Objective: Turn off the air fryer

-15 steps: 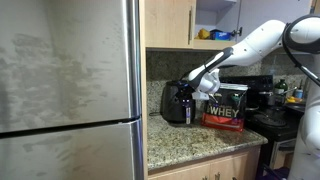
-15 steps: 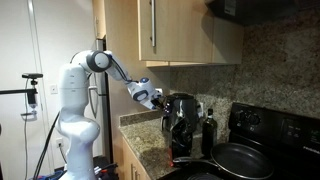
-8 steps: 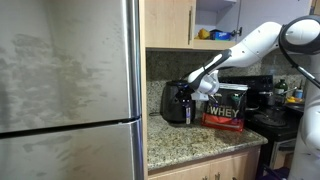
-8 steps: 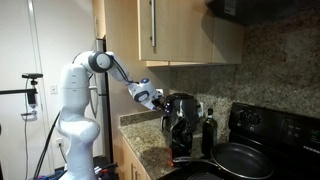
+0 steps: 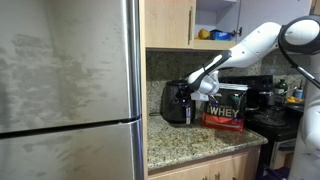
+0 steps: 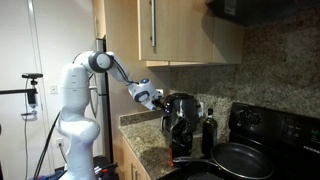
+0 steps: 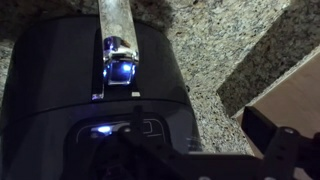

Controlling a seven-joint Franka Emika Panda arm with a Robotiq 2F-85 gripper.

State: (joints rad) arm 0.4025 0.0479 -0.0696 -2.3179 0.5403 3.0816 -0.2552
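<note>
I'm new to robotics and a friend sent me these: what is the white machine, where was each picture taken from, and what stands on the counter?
The white machine is a robot arm with several joints, steered remotely by a person. Its tip, the end effector, is the grasping part. Two pictures come from cameras standing in the kitchen, at different spots. The third comes from a camera on the arm's wrist, looking at the air fryer, whose panel glows. On the granite counter stand the air fryer and, beside it, a black-and-red bag lettered WHEY. The end effector is close to the air fryer's top; I see nothing held, and it is open.
</note>
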